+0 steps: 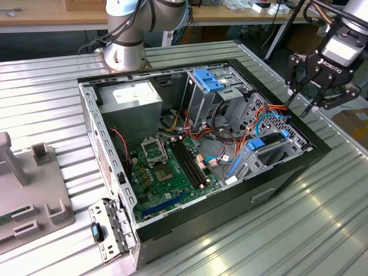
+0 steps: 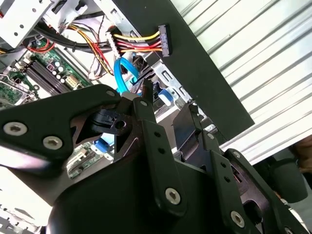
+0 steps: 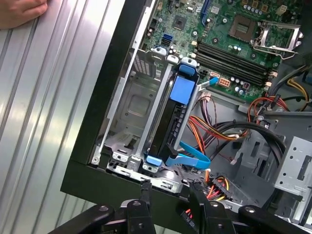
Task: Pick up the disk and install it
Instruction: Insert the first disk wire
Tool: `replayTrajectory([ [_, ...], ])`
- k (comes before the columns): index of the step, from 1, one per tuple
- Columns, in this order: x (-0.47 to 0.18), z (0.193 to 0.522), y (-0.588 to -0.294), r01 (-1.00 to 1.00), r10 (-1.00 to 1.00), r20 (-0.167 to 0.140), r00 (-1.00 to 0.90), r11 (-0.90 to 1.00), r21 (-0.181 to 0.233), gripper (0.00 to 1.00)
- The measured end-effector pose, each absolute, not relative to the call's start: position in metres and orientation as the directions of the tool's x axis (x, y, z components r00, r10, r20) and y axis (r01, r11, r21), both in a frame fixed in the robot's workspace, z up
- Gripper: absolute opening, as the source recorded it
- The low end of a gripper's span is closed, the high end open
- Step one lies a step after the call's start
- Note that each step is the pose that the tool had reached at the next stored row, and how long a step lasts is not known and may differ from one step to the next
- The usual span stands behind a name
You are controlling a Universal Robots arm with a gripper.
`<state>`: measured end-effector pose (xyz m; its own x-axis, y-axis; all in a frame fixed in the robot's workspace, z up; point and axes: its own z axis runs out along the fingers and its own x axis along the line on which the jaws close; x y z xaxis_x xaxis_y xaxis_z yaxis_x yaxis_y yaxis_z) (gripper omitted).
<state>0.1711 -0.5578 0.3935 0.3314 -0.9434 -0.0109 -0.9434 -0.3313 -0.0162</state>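
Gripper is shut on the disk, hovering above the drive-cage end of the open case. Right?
No. The exterior view shows the gripper open and empty; the disk stands in the drive cage. The gripper does hover above that end of the case.

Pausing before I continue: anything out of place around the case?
Yes: a hand lies on the table near the case, so someone is close to the work area. Otherwise nothing stands out; gripper open, empty.

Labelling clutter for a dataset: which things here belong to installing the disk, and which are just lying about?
Job: dark grey hard drive in blue plastic bracket; silver metal drive cage; black gripper.
Bystanders: grey power-supply box; green motherboard; person's hand.
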Motion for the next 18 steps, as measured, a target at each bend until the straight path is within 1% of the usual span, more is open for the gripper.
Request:
replayTrajectory([
  [18,0.187,0.375,-0.543,-0.869,-0.869,-0.011,0.495,-0.495,-0.016,0.44],
])
